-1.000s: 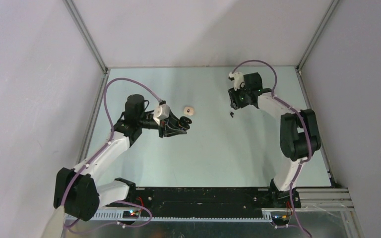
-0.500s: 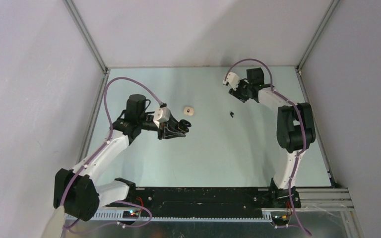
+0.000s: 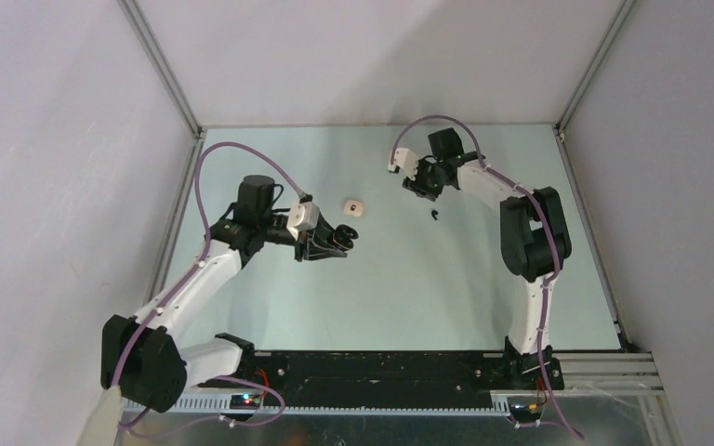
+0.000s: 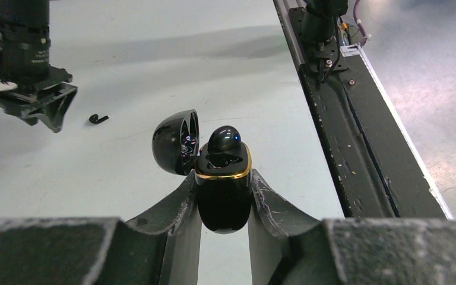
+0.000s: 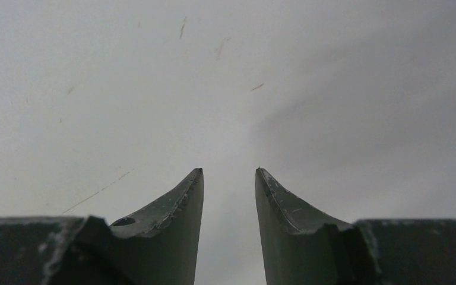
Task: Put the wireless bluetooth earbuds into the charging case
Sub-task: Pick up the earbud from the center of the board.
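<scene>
My left gripper (image 3: 339,238) is shut on a black charging case (image 4: 224,190) with a gold rim; it also shows in the top view (image 3: 347,233). The case's lid (image 4: 175,142) is open and one black earbud (image 4: 224,138) sits in it. A loose black earbud (image 3: 435,215) lies on the table, and the left wrist view (image 4: 98,119) shows it too. My right gripper (image 3: 421,186) is open and empty, hanging just behind that earbud; its wrist view (image 5: 228,172) shows only bare table between the fingers. The pale earbuds do not show as such.
A small pale round object (image 3: 354,206) lies on the table just behind my left gripper. The metal frame posts (image 3: 163,74) and grey walls close in the table at the back and sides. The black base rail (image 4: 356,148) runs along the near edge.
My right arm has shifted a little left, its gripper staying just behind the loose black earbud. My left gripper with the case has barely moved.
</scene>
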Controlling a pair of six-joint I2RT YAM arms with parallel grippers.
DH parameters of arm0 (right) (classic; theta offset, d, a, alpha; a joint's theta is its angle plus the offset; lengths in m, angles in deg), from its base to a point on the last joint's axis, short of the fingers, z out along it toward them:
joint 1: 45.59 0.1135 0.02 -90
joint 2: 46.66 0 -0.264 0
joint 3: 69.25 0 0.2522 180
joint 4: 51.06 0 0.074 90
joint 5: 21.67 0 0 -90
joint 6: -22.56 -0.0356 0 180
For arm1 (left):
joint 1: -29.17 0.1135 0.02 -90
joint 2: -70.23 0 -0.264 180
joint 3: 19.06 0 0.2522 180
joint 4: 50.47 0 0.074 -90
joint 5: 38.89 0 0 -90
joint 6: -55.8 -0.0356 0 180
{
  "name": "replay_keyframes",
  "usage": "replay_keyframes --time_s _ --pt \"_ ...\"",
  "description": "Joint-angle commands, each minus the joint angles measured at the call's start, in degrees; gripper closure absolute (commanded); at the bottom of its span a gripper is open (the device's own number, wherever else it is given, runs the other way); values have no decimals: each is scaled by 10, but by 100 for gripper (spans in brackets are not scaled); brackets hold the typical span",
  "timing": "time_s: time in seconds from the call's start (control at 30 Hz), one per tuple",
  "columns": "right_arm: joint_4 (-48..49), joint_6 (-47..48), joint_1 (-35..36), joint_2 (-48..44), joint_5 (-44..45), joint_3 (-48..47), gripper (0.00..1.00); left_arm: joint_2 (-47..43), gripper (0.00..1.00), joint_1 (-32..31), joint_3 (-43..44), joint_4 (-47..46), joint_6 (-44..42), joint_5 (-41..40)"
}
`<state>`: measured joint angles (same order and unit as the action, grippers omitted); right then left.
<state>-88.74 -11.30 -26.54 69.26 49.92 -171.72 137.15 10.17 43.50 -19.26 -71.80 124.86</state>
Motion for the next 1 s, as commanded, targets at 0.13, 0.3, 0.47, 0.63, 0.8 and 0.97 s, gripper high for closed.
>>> replay_keyframes --time_s 0.13,0.3,0.47,0.63,0.8,0.97 --pt "-95 42 -6 30 43 -15 60 4 92 -4 23 8 -22 19" --pt "-99 46 -13 41 68 -17 61 4 92 -6 24 10 -22 19" --pt "-112 50 -21 45 73 -18 63 1 92 -6 24 13 -25 18" --pt "-124 50 -27 45 77 -17 64 2 92 -7 25 14 -27 19" --pt "-135 11 -43 34 47 -29 64 2 92 -7 24 20 -32 20" --pt "-134 -13 -63 25 19 -34 64 3 92 -8 25 22 -35 22"
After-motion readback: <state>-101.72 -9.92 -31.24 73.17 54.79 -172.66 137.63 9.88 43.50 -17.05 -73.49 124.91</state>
